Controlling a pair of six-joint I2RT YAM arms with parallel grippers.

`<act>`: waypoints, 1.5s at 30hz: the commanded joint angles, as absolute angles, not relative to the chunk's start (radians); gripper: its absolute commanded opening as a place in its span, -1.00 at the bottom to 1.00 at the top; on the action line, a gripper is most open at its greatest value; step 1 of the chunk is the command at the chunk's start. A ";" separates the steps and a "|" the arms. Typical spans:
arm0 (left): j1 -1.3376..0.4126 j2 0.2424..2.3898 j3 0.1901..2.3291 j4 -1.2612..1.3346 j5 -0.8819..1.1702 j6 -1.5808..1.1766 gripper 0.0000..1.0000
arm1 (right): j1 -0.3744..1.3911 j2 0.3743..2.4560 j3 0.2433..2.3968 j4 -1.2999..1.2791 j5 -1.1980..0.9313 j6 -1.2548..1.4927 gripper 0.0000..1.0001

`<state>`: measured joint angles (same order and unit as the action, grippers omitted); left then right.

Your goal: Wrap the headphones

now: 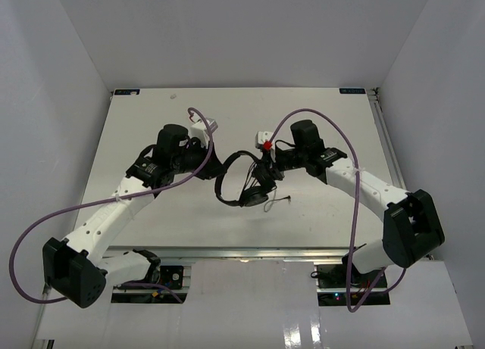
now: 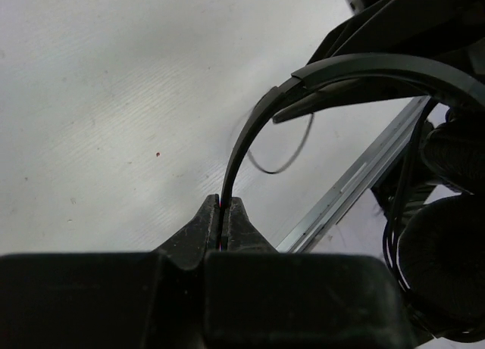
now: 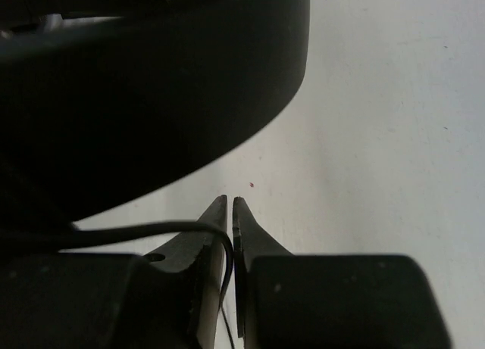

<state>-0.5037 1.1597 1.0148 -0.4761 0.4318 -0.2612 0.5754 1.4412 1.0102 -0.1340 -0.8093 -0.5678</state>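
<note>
The black headphones (image 1: 244,191) hang between my two grippers over the middle of the table. My left gripper (image 1: 215,169) is shut on the thin headband; in the left wrist view the jaws (image 2: 223,204) pinch the middle part of the band, which arches up and right (image 2: 356,65) towards an earcup (image 2: 447,250). My right gripper (image 1: 265,170) is shut on the thin black cord; in the right wrist view the cord (image 3: 228,260) runs down between the nearly closed jaws (image 3: 229,202). A large blurred black part of the headphones (image 3: 136,84) fills the upper left there. A loose cord end (image 1: 280,201) dangles above the table.
The white table (image 1: 303,213) is walled in white on three sides. Thick purple robot cables (image 1: 350,175) loop over both arms. A metal rail (image 1: 250,252) runs along the near edge, also in the left wrist view (image 2: 356,186).
</note>
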 commanded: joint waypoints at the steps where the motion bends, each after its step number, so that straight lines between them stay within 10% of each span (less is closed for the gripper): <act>1: -0.511 1.109 1.122 -0.428 0.545 -0.342 -1.00 | 0.571 1.462 0.995 -0.018 -0.989 -0.410 -0.65; 17: -0.514 1.079 1.320 -0.407 0.267 -0.542 -1.00 | 0.560 1.452 0.798 0.405 -1.134 -0.050 -0.45; 34: -0.512 1.053 1.333 -0.374 -0.122 -0.749 -1.00 | 0.560 1.369 0.692 0.557 -1.125 0.077 -0.85; 45: -0.404 1.149 1.251 -0.450 -0.378 -0.771 -1.00 | 0.706 1.223 0.872 -0.017 -0.715 -0.374 -0.85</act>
<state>-0.4754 1.1137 1.2807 -0.4586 -0.2702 -0.7556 0.6161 1.2973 0.7370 0.2742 -0.9425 -0.1181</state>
